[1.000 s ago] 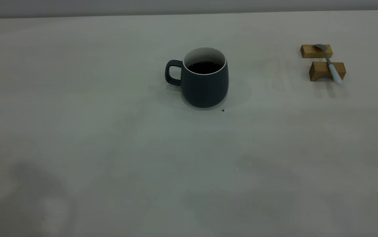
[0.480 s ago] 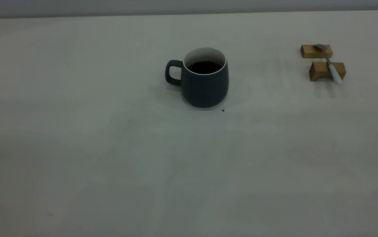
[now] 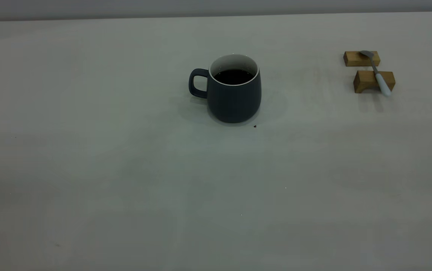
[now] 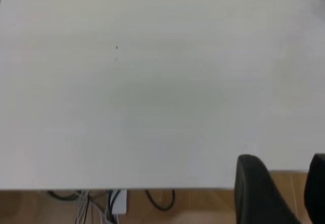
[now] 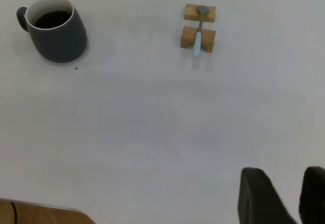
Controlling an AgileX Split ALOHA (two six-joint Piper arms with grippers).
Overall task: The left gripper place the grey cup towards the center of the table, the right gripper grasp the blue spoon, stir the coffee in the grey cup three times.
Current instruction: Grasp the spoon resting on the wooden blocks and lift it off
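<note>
While your right hand [image 5: 284, 196] hangs with fingers slightly parted and empty, the blue spoon [image 5: 198, 33] lies well ahead, bridged across two wooden blocks [image 5: 198, 37], likely for grasping clearance. The grey cup [image 3: 234, 89] stands mid-desk [image 3: 125, 158]. Your left hand [image 4: 284, 191], similarly parted, holds nothing.

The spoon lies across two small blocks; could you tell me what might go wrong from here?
1. The spoon only rests across two wooden blocks, so a poor grasp could knock it off.
2. The cup holds coffee well below the rim, but brisk stirring might still splash onto the table.
</note>
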